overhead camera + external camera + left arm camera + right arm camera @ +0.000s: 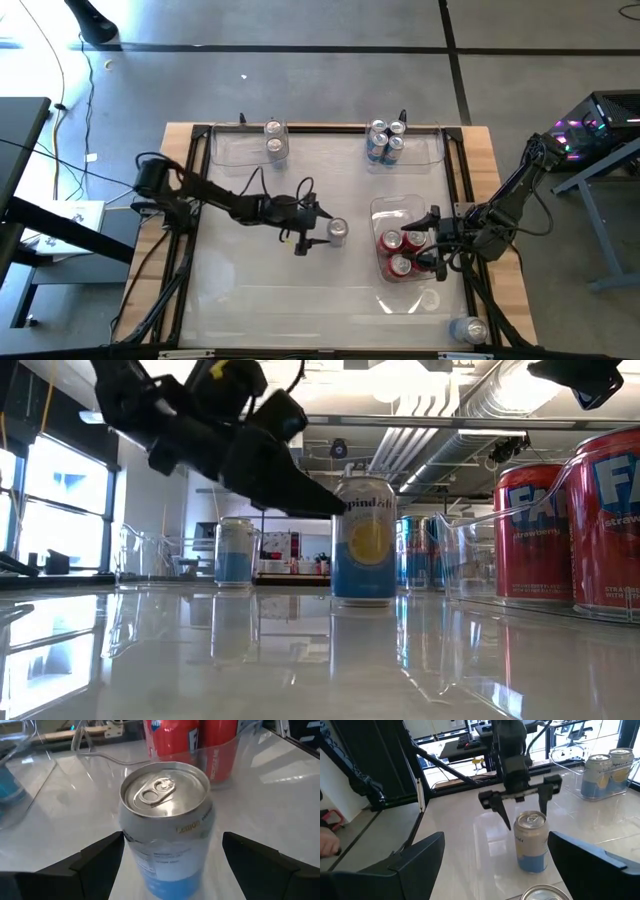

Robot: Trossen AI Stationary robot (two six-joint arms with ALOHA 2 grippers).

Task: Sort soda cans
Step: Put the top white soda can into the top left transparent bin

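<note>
A silver-grey can with a blue base [337,230] [167,825] stands upright on the table's middle. My left gripper [312,230] [172,839] is open just to the can's left, its fingers spread wider than the can and apart from it. My right gripper [432,240] [496,837] hangs open over the bin of red cans [400,250] at the table's right. Two silver-grey cans [274,140] stand in the far left bin and several blue ones [385,140] in the far right bin.
The clear bins [232,150] [425,150] line the far edge; the red-can bin's wall [385,210] is just right of the lone can. One more can [468,328] stands at the near right corner. Bare table lies toward the near edge [290,300].
</note>
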